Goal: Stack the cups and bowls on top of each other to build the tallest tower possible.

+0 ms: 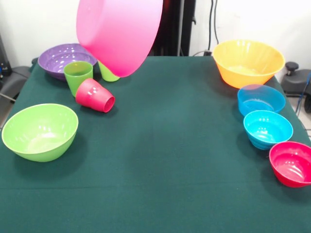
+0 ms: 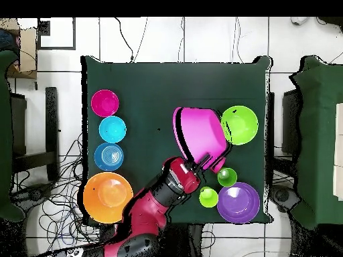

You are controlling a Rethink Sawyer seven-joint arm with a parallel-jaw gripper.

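In the front view, the large pink bowl (image 1: 119, 33) is hanging tilted in the air above the back left part of the green-covered bench (image 1: 165, 145), its rounded underside facing the camera, and the gripper holding it is hidden behind it. Just below it, the purple bowl (image 1: 60, 57) is sitting at the back left; the green cup (image 1: 77, 76) is standing upright in front of it, the lime-green cup (image 1: 108, 74) is showing partly behind the pink bowl, and the red cup (image 1: 95, 95) is lying on its side beside the green one. The lime-green bowl (image 1: 40, 131) is resting near the left front. Along the right side, the orange bowl (image 1: 248, 62), the blue bowl (image 1: 261, 100), the turquoise bowl (image 1: 267, 128) and the small red bowl (image 1: 292, 163) are lining up from back to front. In the overhead view, the red arm (image 2: 157, 201) is reaching from the bottom edge, and the gripper (image 2: 203, 160) is clamping the rim of the pink bowl (image 2: 199, 130), which is tipped on edge beside the lime-green bowl (image 2: 240, 124). The two green cups (image 2: 218, 187) are standing between the arm and the purple bowl (image 2: 238, 203).
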